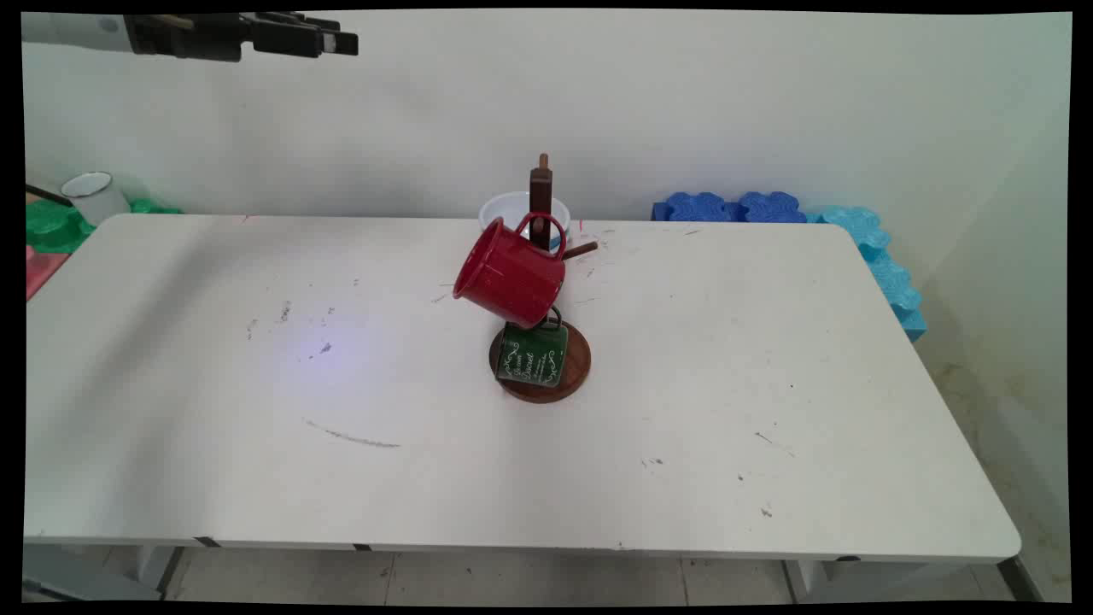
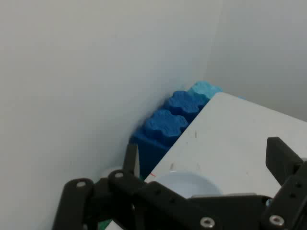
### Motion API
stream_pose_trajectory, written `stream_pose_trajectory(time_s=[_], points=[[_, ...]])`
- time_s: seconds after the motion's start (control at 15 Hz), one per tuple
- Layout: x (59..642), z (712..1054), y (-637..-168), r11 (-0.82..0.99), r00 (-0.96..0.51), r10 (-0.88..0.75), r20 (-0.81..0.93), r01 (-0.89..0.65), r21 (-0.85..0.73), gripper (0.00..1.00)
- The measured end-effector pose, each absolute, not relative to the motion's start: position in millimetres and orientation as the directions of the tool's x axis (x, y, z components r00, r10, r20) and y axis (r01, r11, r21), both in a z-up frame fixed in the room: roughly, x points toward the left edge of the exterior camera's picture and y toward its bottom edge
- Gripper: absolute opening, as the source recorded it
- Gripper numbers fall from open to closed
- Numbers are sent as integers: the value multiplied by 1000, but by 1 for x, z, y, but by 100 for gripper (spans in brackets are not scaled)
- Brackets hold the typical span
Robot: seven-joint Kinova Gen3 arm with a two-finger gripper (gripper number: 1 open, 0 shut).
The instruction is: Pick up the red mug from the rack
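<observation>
A big white table stands in front of a plain white wall. The table has little dark scuffs and marks on it.

Near the middle of the table is a wooden mug stand with a round brown base. A red mug hangs on one of its pegs by the handle, tipped so its mouth points left and a bit down. Under it a green mug with white writing hangs low, right over the brown base. A white cup sits just behind the stand.

Past the far right corner of the table there are dark blue foam blocks and lighter blue ones. At the far left there is a small white mug next to some green foam.

The gripper is way up high at the top left, lying flat and pointing right. It is well away from the mugs and holds nothing. In the hand view its two fingers stand far apart, so the claw is wide open. That view also shows the blue blocks, the table corner and the white cup's rim.
</observation>
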State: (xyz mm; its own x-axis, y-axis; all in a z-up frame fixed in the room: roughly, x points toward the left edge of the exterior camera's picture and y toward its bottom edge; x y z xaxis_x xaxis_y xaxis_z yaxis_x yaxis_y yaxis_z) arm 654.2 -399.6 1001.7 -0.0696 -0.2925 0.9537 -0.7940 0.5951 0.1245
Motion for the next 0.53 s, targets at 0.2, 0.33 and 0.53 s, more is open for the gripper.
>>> stream_pose_trajectory(time_s=[0.2, 0.33, 0.53], points=[[651, 1002, -398, 613, -86, -293, 952, -781, 118, 100], [648, 1002, -396, 630, -101, -295, 950, -768, 114, 100], [642, 1001, -392, 656, -124, -301, 946, -746, 111, 100]])
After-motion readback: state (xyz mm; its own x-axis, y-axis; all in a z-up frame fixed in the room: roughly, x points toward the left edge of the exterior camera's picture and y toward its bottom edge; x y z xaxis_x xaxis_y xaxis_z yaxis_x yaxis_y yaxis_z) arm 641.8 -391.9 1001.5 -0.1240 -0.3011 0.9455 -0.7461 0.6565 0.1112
